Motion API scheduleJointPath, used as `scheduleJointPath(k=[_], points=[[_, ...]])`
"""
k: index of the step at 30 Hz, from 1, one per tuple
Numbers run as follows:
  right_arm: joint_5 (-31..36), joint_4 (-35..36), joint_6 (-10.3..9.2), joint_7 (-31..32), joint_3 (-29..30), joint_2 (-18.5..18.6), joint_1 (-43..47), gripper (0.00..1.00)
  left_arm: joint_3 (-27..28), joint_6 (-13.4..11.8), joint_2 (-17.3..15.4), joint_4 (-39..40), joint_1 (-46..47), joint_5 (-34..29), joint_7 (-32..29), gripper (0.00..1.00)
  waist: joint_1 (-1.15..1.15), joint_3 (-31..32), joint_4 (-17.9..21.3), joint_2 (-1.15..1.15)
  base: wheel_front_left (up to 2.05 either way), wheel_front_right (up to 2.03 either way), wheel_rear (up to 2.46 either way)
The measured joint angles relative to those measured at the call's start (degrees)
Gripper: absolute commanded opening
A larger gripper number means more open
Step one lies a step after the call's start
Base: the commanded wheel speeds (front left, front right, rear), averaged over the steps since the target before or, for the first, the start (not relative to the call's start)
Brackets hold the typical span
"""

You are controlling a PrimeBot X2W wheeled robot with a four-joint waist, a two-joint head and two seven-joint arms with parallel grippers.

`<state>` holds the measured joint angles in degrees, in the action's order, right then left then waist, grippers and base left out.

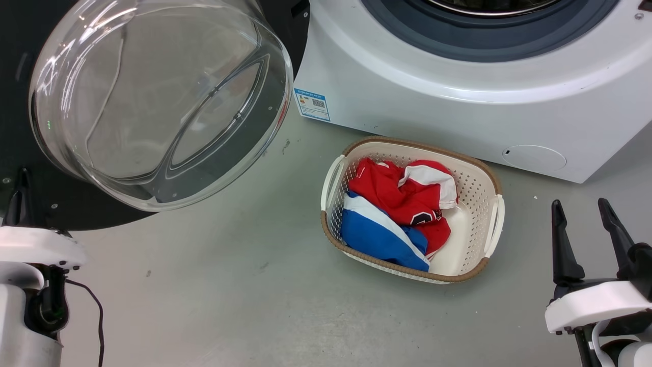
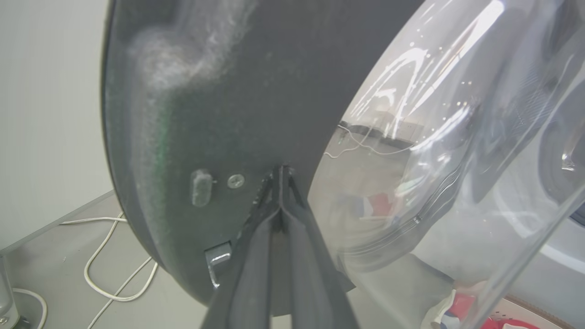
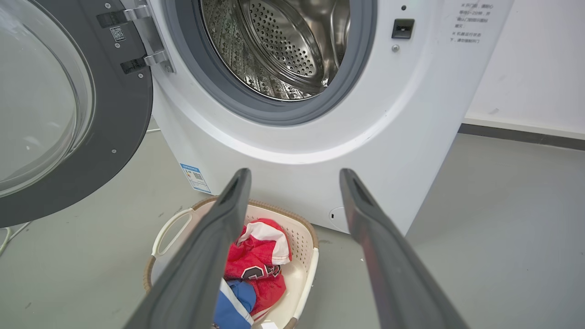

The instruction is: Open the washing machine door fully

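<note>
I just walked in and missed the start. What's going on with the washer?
The robot is working on the washing machine door, which stands swung wide from the washing machine. Its left gripper, shut, has its tips at the door's dark inner face. The right gripper hangs open and empty near a laundry basket of clothes.

Laundry corner of a lab or test room, I'd say: white front-loader washing machine (image 3: 411, 137) before me, basket (image 1: 473, 188) of clothes (image 1: 402, 199), bare grey floor (image 1: 229, 285), plain white wall (image 3: 534, 64), loose cables (image 2: 87, 273) on the floor.
</note>
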<state>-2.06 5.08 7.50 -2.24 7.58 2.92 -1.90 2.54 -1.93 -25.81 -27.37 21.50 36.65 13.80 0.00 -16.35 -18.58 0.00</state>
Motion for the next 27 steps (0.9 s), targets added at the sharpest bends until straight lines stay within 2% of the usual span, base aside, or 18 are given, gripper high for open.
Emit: scheduleJointPath(k=[6,12,19,27], points=[[0.04,-0.48,0.0,0.0,-0.25,0.0,-0.4,1.0,0.54,1.9,-0.22,-3.96,1.11,0.35,0.59,0.0,0.0,0.37,0.07,0.0,0.0,0.0,0.0],[-0.53,-1.18,0.0,-0.47,-0.54,0.0,-0.22,1.0,1.66,1.38,1.01,-3.01,-0.45,-0.88,1.08,0.0,0.0,2.12,0.14,0.0,0.0,0.0,0.0],[-2.07,-2.31,0.0,-1.16,-0.32,0.01,1.77,1.0,3.56,-1.02,4.27,6.82,-8.31,-5.94,1.19,0.0,0.0,5.89,-0.33,0.0,0.0,0.0,0.0],[-3.28,-3.54,0.0,-1.37,-0.99,0.0,4.14,1.0,1.0,-3.96,8.02,17.89,-17.79,-10.43,0.98,0.0,0.0,10.37,-1.42,0.0,0.0,0.0,0.0]])
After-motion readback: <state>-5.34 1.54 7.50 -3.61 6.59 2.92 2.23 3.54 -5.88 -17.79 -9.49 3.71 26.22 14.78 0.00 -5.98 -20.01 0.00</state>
